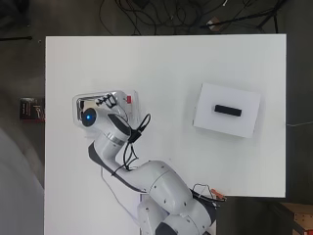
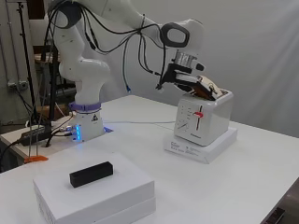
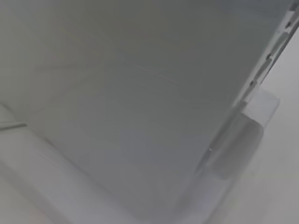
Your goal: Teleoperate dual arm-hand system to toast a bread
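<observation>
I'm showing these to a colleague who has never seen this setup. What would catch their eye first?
First the white arm arching over from the table's edge, its hand just above the white toaster, apparently with a slice of bread at the top. Next the toaster's red lever, the one spot of colour on its front. Last, the small black block lying alone on a white box well away from the toaster.

Bright, even light; desk [image 1: 195,63] near blown-out white overhead. Soft shadows in side view. Wrist view hazy grey, out of focus.
</observation>
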Controlling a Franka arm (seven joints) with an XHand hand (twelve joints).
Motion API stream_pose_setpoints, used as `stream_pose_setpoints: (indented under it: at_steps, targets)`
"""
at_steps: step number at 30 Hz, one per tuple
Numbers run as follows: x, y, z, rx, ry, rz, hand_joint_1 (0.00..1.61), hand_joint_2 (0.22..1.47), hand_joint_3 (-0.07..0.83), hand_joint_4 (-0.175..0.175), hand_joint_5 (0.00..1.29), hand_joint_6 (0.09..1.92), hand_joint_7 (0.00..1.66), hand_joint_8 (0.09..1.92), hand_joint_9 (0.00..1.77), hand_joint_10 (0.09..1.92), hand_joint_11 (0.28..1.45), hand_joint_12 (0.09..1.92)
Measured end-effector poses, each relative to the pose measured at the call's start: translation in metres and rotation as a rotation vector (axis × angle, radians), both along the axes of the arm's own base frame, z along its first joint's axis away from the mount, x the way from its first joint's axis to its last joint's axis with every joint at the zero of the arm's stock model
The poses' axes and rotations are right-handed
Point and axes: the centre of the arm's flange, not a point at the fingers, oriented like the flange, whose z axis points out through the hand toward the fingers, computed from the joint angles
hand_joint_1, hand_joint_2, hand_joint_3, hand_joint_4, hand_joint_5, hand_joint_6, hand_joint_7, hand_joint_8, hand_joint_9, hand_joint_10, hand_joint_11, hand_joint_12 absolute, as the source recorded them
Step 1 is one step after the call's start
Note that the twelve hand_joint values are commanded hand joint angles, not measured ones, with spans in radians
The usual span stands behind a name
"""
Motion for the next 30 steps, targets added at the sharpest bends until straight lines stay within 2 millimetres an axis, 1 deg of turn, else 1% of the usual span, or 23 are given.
stream_pose_setpoints:
  at_steps: [1,4,7,9,11,13,14,17,19,21,22,24,25,27,28,30]
  targets:
    - [0.003,0.000,0.001,0.008,0.002,0.000,0.00,0.95,0.001,-0.018,0.36,0.09,0.58,0.09,0.70,0.09,0.57,0.09]
    - [0.011,-0.002,0.004,0.039,-0.016,-0.084,0.00,0.98,0.005,-0.019,0.37,0.09,0.67,0.09,0.79,0.09,0.57,0.09]
    - [0.019,-0.012,0.007,0.061,-0.036,-0.151,0.00,1.01,0.011,-0.016,0.37,0.09,0.66,0.09,0.76,0.09,0.54,0.09]
    - [0.026,-0.022,0.018,0.085,-0.059,-0.167,0.00,1.03,0.013,-0.014,0.37,0.09,0.64,0.09,0.74,0.09,0.53,0.09]
    - [0.029,-0.030,0.035,0.113,-0.085,-0.178,0.02,1.05,0.018,-0.010,0.37,0.09,0.62,0.09,0.72,0.09,0.52,0.09]
    - [0.031,-0.030,0.050,0.137,-0.110,-0.170,0.03,1.07,0.022,-0.004,0.37,0.09,0.60,0.09,0.70,0.09,0.52,0.09]
    - [0.032,-0.029,0.055,0.146,-0.118,-0.163,0.04,1.08,0.022,-0.003,0.37,0.09,0.59,0.09,0.69,0.09,0.51,0.09]
    - [0.035,-0.030,0.062,0.167,-0.133,-0.156,0.04,1.10,0.020,-0.003,0.37,0.09,0.57,0.09,0.68,0.09,0.51,0.09]
    - [0.038,-0.033,0.063,0.174,-0.133,-0.166,0.04,1.11,0.019,-0.005,0.37,0.09,0.57,0.09,0.67,0.09,0.50,0.09]
    - [0.042,-0.031,0.062,0.184,-0.123,-0.176,0.01,1.13,0.020,-0.005,0.37,0.09,0.55,0.09,0.65,0.09,0.49,0.09]
    - [0.044,-0.028,0.061,0.188,-0.116,-0.178,0.01,1.14,0.016,-0.001,0.39,0.09,0.55,0.09,0.65,0.09,0.48,0.09]
    - [0.051,-0.025,0.057,0.196,-0.096,-0.199,0.00,1.16,0.009,0.013,0.44,0.09,0.56,0.09,0.65,0.09,0.48,0.09]
    - [0.058,-0.029,0.057,0.195,-0.088,-0.224,0.00,1.16,0.007,0.023,0.45,0.09,0.56,0.09,0.65,0.09,0.47,0.09]
    - [0.072,-0.037,0.064,0.189,-0.086,-0.277,0.00,1.17,0.006,0.040,0.47,0.09,0.56,0.09,0.65,0.09,0.47,0.09]
    - [0.078,-0.036,0.068,0.185,-0.087,-0.295,0.00,1.17,0.005,0.046,0.47,0.09,0.55,0.09,0.63,0.09,0.46,0.09]
    - [0.084,-0.035,0.068,0.168,-0.076,-0.331,0.00,1.17,0.004,0.057,0.47,0.09,0.52,0.09,0.60,0.09,0.46,0.09]
